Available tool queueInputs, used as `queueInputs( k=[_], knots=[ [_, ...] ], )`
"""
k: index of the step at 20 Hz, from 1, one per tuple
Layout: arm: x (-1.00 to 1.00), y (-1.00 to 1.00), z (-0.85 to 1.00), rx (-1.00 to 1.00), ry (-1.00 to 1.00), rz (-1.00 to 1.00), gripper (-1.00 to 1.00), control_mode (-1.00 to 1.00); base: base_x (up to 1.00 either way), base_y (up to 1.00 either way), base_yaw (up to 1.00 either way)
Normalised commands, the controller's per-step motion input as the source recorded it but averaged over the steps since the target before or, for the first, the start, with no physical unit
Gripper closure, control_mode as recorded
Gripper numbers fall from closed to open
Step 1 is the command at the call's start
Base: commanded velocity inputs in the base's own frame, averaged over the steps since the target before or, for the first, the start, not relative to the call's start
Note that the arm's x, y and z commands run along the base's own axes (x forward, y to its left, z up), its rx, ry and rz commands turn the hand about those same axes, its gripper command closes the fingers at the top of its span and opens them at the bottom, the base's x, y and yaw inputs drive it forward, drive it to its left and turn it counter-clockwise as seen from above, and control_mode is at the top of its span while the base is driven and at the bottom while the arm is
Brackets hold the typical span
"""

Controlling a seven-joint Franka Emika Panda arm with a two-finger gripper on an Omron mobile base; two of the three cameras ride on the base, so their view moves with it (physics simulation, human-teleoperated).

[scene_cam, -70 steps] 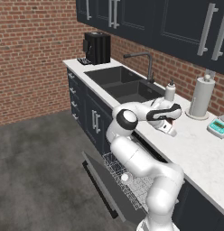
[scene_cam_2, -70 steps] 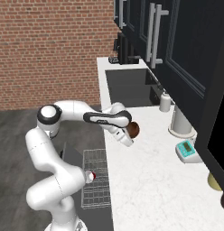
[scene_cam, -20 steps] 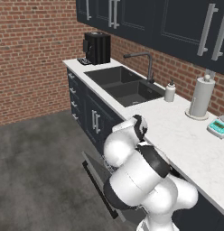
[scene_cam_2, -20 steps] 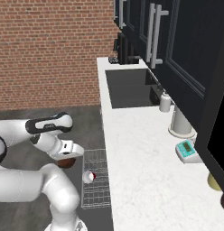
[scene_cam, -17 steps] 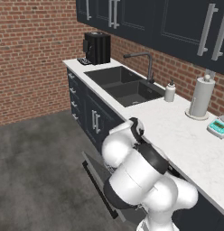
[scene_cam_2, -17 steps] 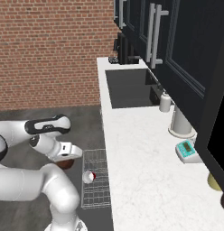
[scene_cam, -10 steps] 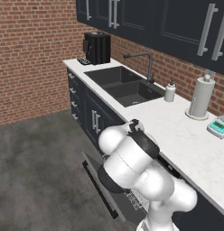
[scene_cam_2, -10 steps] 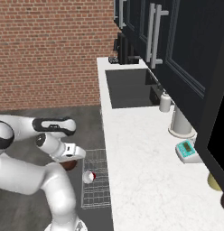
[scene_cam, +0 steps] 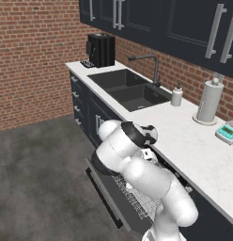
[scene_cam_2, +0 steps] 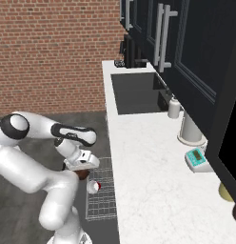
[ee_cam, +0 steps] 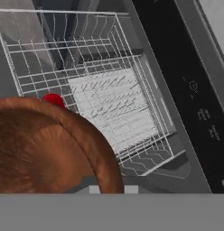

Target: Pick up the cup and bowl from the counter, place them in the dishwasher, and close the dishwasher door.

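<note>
Gripper (scene_cam_2: 81,170) clamped on brown bowl (ee_cam: 46,149), which fills lower left of hand view, w/ the wire rack (ee_cam: 114,113) of open dishwasher beyond it & red cup (scene_cam_2: 93,187) (lying in rack) lower-center in right base view.

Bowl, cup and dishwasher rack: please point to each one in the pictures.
bowl (ee_cam: 46,149), hand view: on its brown inside wall.
cup (scene_cam_2: 93,187), right base view: on its red side, lying in the rack.
dishwasher rack (ee_cam: 109,103), hand view: on the wire floor of the basket.
</note>
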Motion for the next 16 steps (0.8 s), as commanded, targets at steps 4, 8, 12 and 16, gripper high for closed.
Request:
queueInputs(
  k=[4, 8, 12, 16],
  knots=[
    [0.36, 0.00, -0.43, 0.00, 0.20, -0.19, 1.00, -1.00, 0.00, 0.00, 0.00],
    [0.40, 0.00, -0.44, 0.00, 0.13, -0.24, 1.00, -1.00, 0.00, 0.00, 0.00],
    [0.37, 0.00, -0.45, -0.02, 0.07, -0.27, 1.00, -1.00, 0.00, 0.00, 0.00],
    [0.03, 0.00, -0.51, -0.04, 0.03, -0.26, 1.00, -1.00, 0.00, 0.00, 0.00]
  ],
)
